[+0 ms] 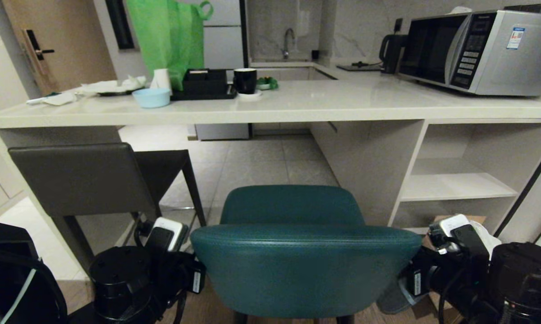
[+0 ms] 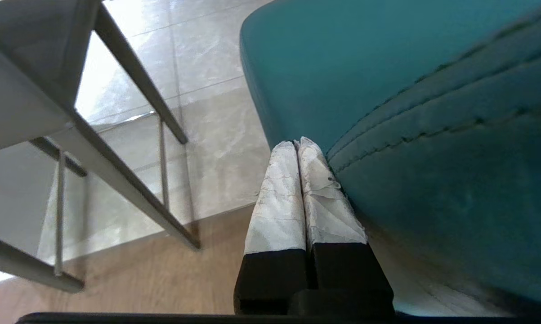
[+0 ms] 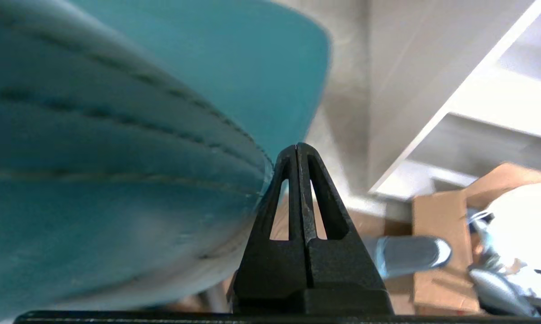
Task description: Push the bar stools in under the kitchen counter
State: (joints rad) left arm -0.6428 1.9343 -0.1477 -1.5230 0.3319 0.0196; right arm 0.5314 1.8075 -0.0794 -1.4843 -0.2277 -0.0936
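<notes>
The 2 pincers bracket the teal padded bar stool with the curved back [image 1: 304, 252]: the left gripper [image 2: 298, 143] has its white-taped fingers [image 2: 279, 193] pressed together, tip beside the left end of the backrest, and the right gripper [image 3: 298, 146] has its black fingers together too, against the right end. Neither clamps anything.

To do this step well, I judge both closed tips should bear evenly on the backrest's near face and push straight toward the far side, so the stool slides without twisting.

The long pale cream stone-look kitchen counter [image 1: 297, 105] lies beyond, its opening straight ahead of the teal stool. The boxy dark grey leather bar stool [image 1: 79, 177] stands to the left, its seat already partly under the slab.
</notes>
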